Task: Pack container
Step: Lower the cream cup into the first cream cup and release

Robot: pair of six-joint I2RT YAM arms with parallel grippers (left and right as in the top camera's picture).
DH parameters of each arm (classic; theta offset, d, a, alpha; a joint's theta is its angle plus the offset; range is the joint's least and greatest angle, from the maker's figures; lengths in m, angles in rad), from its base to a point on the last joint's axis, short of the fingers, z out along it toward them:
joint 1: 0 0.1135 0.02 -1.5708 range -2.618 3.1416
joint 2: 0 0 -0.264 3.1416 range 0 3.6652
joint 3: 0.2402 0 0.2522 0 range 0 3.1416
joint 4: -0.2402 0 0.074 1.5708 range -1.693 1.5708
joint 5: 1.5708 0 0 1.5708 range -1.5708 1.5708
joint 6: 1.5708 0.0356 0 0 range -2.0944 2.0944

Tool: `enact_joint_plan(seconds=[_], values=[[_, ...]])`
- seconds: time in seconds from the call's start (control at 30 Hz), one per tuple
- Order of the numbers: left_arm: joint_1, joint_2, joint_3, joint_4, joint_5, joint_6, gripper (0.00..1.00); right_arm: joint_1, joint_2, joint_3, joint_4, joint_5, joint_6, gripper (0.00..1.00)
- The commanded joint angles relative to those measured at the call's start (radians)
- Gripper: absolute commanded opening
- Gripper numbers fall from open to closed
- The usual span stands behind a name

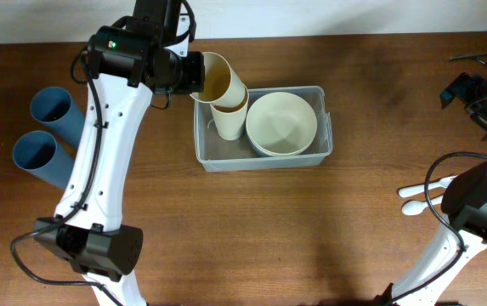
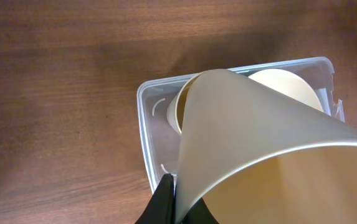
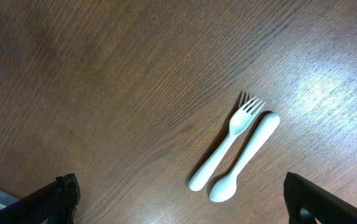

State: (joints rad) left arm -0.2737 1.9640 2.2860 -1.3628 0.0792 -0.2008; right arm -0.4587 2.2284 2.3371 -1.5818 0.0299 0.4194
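The clear plastic rectangular container [image 1: 264, 163] is filled by a cream round bowl [image 1: 282, 121] and a cream cup [image 1: 229, 121], overhung by a second tilted cream cup [image 1: 219, 76]. Bare brown wooden surface [image 1: 370, 102] is left open toward the white cutlery [image 1: 416, 197].

A white fork [image 3: 228, 139] and spoon [image 3: 247, 152] lie side by side on the wood table [image 3: 103, 74], with the fork's tines and the spoon's handle toward the far right. The right gripper's [image 3: 178, 183] dark fingers [image 3: 57, 199] stand wide apart at the near corners.
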Motion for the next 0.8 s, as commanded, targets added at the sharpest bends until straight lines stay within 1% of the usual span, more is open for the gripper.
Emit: enact_joint_plan(seconds=[0.0, 0.07, 0.2, 0.43, 0.53, 0.7, 0.77], values=[[-0.002, 0.005, 0.006, 0.013, 0.008, 0.019, 0.06, -0.006, -0.011, -0.004, 0.001, 0.016, 0.007, 0.99], [-0.002, 0.005, 0.006, 0.013, 0.008, 0.019, 0.09, -0.006, -0.011, -0.004, 0.001, 0.016, 0.008, 0.99], [-0.002, 0.005, 0.006, 0.013, 0.008, 0.016, 0.12, -0.006, -0.011, -0.004, 0.001, 0.016, 0.008, 0.99], [-0.002, 0.005, 0.006, 0.018, 0.008, 0.016, 0.13, -0.006, -0.011, -0.004, 0.001, 0.016, 0.008, 0.99], [0.000, 0.004, 0.007, 0.038, 0.007, 0.016, 0.23, -0.006, -0.011, -0.004, 0.001, 0.016, 0.008, 0.99], [0.017, 0.004, 0.039, 0.040, -0.011, 0.015, 0.30, -0.006, -0.011, -0.004, 0.001, 0.016, 0.008, 0.99], [0.046, 0.004, 0.083, -0.013, -0.098, -0.038, 0.32, -0.006, -0.011, -0.004, 0.001, 0.016, 0.008, 0.99]])
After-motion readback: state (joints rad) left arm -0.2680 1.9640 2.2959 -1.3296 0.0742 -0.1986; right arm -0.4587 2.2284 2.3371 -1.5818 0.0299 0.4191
